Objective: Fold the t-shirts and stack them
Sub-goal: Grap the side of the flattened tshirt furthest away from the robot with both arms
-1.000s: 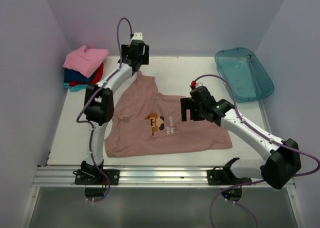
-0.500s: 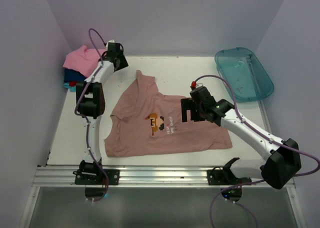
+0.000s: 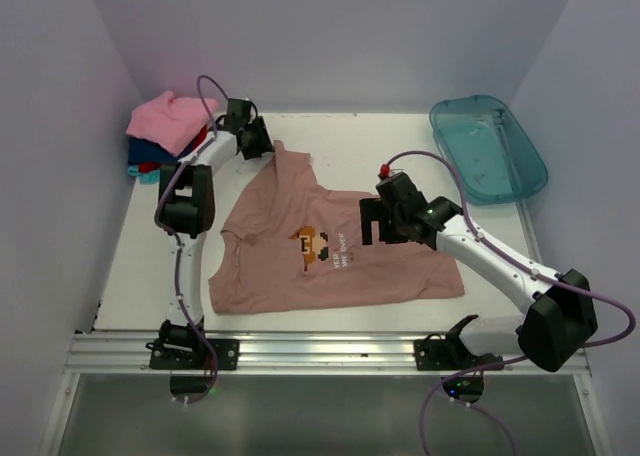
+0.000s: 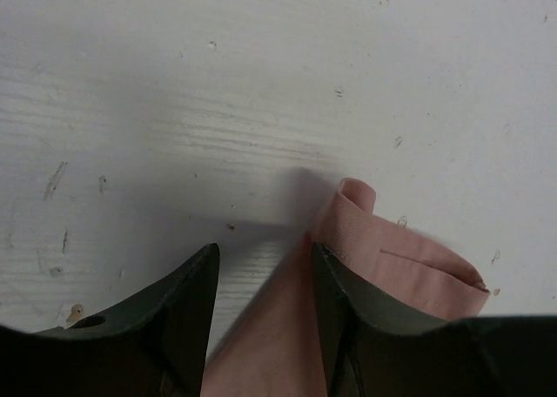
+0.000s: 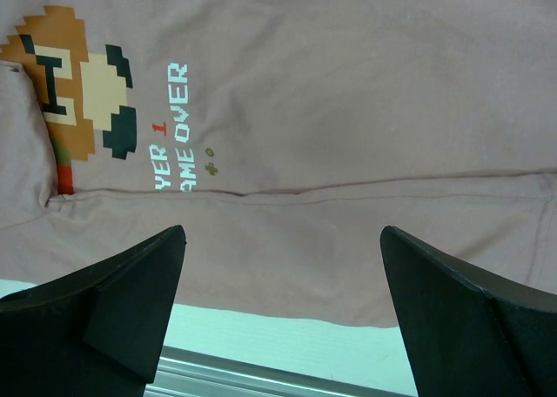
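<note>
Item: dusty pink-brown tee (image 3: 330, 266), lying spread flat.
Left gripper (image 4: 264, 253) standing narrowly parted, sleeve fold (image 4: 400, 271) lying at its right finger; right gripper (image 5: 283, 240) hovering wide apart above the tee.

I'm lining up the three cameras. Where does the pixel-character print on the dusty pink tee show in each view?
Top external: the pixel-character print is near the picture's centre, on the dusty pink tee.
Left wrist: not in it; only the tee's rolled edge shows.
Right wrist: upper left, beside the white text.
Shared landmark: the dusty pink tee itself, seen in all three views.
</note>
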